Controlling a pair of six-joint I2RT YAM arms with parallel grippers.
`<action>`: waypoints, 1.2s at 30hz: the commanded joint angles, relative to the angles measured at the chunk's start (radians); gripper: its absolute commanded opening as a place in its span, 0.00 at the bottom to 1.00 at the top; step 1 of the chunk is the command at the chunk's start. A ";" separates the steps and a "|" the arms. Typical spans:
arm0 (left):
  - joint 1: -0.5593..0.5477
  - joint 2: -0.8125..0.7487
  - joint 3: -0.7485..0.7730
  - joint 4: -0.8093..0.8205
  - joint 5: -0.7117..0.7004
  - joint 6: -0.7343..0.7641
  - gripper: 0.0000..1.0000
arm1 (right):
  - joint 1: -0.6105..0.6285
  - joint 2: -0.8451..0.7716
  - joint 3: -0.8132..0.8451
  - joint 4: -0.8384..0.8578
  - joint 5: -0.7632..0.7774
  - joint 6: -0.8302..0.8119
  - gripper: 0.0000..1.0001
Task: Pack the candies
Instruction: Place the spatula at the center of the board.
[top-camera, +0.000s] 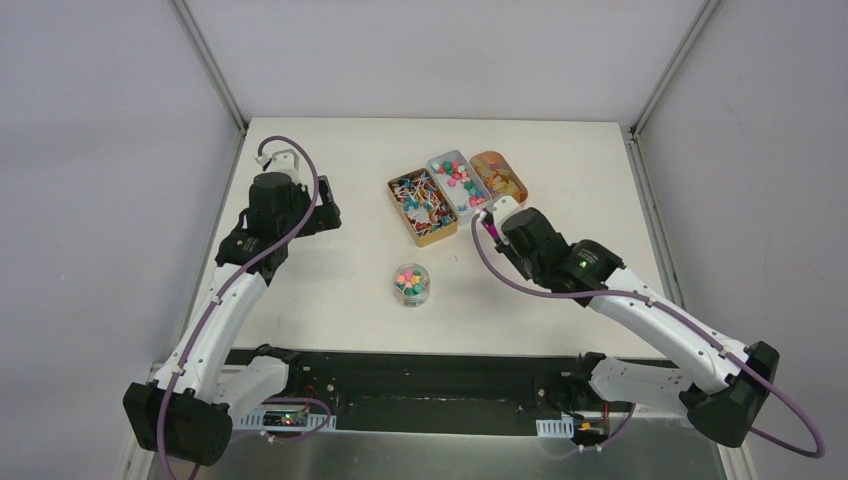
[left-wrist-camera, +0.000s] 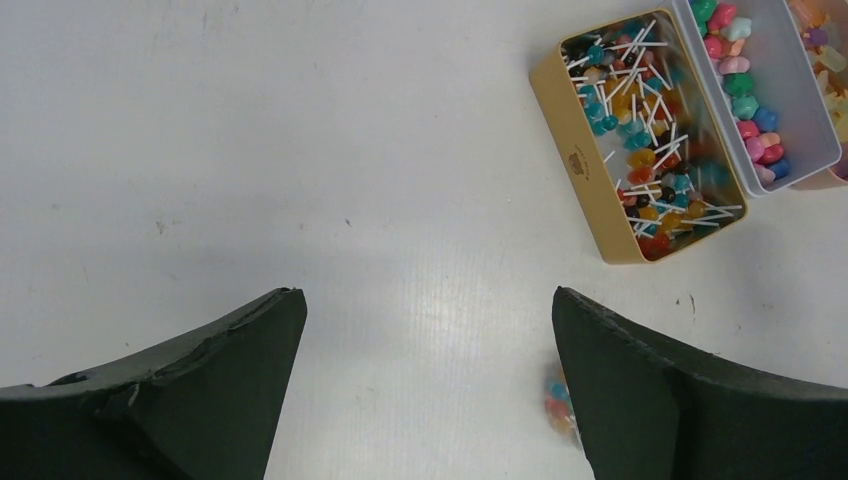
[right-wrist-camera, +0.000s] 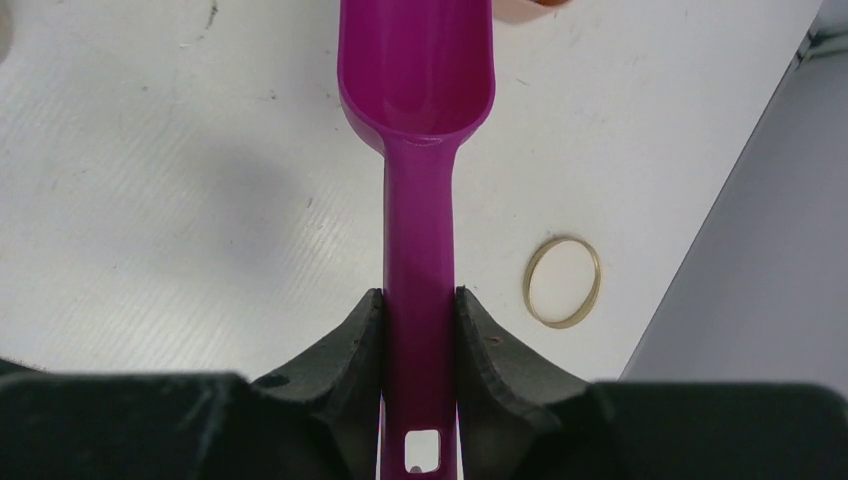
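A gold tin (left-wrist-camera: 575, 160) holds stick candies (left-wrist-camera: 640, 110). A white tray (left-wrist-camera: 800, 90) of loose candies touches its right side, with an orange tin (top-camera: 519, 183) beyond. A small clear jar (top-camera: 411, 300) of candies stands in front of the gold tin. The right gripper (right-wrist-camera: 420, 320) clamps a magenta scoop (right-wrist-camera: 418, 80) by its handle. The left gripper (left-wrist-camera: 428, 330) is spread wide, empty.

table (top-camera: 330, 300): white, faintly ribbed
candies (top-camera: 420, 203): teal, red, orange and yellow on white sticks; pink, green and blue lumps
tin (left-wrist-camera: 572, 150): gold
middle tray (left-wrist-camera: 795, 90): pale grey-white
end tray (top-camera: 498, 176): see-through orange
jar (top-camera: 411, 284): clear, pink and green showing inside
scoop (right-wrist-camera: 417, 120): glossy magenta
ring (right-wrist-camera: 527, 286): dull yellow
arms (top-camera: 225, 320): white links, black joints
cables (top-camera: 316, 190): purple
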 joint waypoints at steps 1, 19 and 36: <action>-0.001 -0.006 0.016 0.007 0.017 0.001 0.99 | -0.065 -0.036 -0.079 0.175 0.051 0.126 0.00; 0.000 -0.003 0.011 0.017 0.045 0.010 0.96 | -0.313 0.179 -0.186 0.412 0.206 0.476 0.00; -0.001 -0.005 0.011 0.022 0.043 0.012 0.95 | -0.434 0.429 -0.174 0.592 0.205 0.619 0.00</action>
